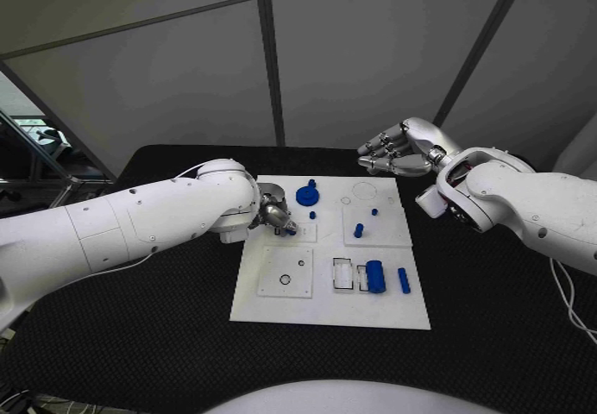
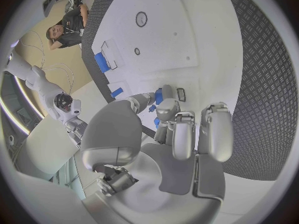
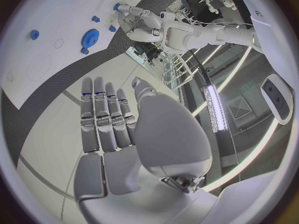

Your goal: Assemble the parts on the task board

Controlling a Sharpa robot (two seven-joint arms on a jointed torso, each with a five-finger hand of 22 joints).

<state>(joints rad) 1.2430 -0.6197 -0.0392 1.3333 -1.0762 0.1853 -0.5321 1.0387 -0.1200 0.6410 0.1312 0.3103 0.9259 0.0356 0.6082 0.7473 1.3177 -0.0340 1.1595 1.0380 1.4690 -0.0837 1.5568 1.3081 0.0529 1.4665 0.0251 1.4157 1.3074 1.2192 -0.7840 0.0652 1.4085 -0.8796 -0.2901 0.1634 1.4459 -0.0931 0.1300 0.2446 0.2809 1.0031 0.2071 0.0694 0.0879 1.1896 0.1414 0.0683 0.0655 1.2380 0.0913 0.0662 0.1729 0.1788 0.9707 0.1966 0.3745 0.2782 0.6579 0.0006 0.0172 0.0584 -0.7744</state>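
Note:
The white task board (image 1: 329, 302) lies in the middle of the black table. My left hand (image 1: 276, 216) is low over the board's left middle. Its thumb and a finger (image 2: 167, 104) pinch a small blue part (image 2: 154, 100) there. A blue gear (image 1: 309, 195) sits just beyond this hand. Blue pegs (image 1: 358, 230) stand further right, and a blue cylinder (image 1: 376, 276) and a blue bar (image 1: 403, 279) lie near the front right. My right hand (image 1: 399, 148) hangs raised past the board's far right corner, fingers (image 3: 102, 119) stretched out, holding nothing. The gear (image 3: 90, 37) lies to the left of it.
A square plate with a round hole (image 1: 286, 278) lies at the board's front left, and a slotted frame (image 1: 342, 272) lies beside the cylinder. Black table (image 1: 149, 336) surrounds the board on all sides. Grey wall panels stand behind the table.

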